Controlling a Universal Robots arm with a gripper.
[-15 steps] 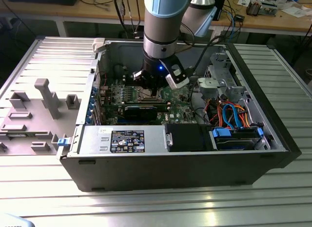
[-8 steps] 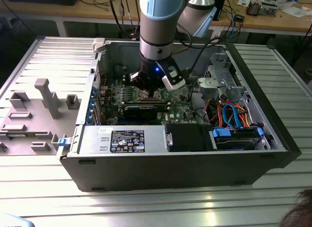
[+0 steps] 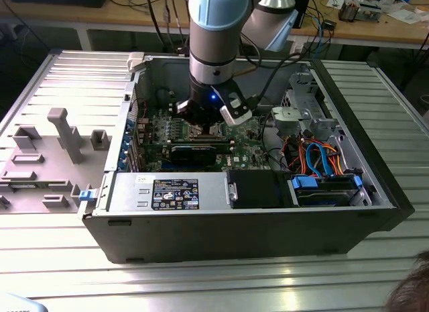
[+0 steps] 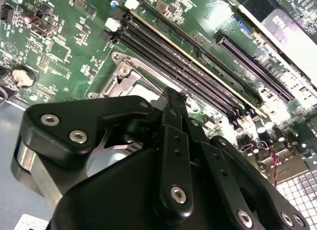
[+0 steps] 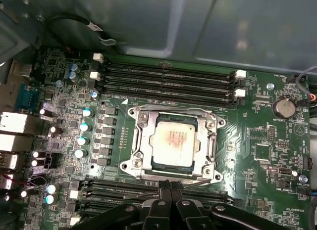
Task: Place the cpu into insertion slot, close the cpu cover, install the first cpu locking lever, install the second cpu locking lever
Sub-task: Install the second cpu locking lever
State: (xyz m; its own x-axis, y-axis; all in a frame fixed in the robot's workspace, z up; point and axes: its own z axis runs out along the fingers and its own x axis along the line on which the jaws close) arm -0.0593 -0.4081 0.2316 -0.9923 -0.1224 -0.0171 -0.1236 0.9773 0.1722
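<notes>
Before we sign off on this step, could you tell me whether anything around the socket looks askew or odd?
Nothing stands out: the cpu lies flat and square inside the cpu cover, which sits level on the green board.

Exterior view high, oblique; both wrist views close, sharing insertion slot [image 5: 173,143].

The black metal two-fingered gripper [image 4: 171,99] looms over the green circuit board [image 4: 59,47], its fingertips drawn together just above the square grey-rimmed insertion slot [image 4: 126,79], beside long black memory slots [image 4: 198,76] running diagonally past it.
</notes>
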